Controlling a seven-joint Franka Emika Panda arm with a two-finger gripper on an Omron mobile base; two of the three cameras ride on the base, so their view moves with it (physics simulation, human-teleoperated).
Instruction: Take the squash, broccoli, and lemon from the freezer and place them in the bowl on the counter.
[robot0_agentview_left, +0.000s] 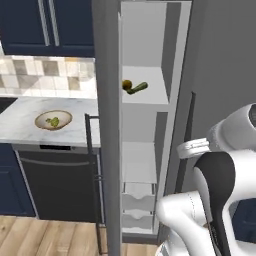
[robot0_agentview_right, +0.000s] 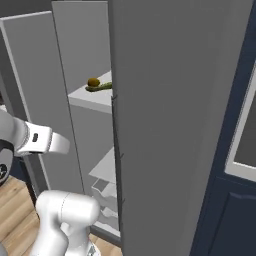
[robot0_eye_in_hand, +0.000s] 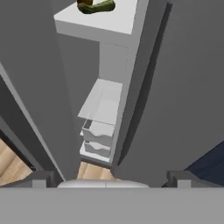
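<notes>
Left base view: veined white counter

Domestic kitchen. A tall grey freezer stands open; left of it, a white marble counter over navy cabinets, a tiled backsplash above, a dark dishwasher front below, and wood flooring.

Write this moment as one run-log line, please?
gripper: open, empty | broccoli: in bowl | squash, lemon: on freezer shelf

Squash and lemon touching, seemingly, on freezer shelf.
</notes>
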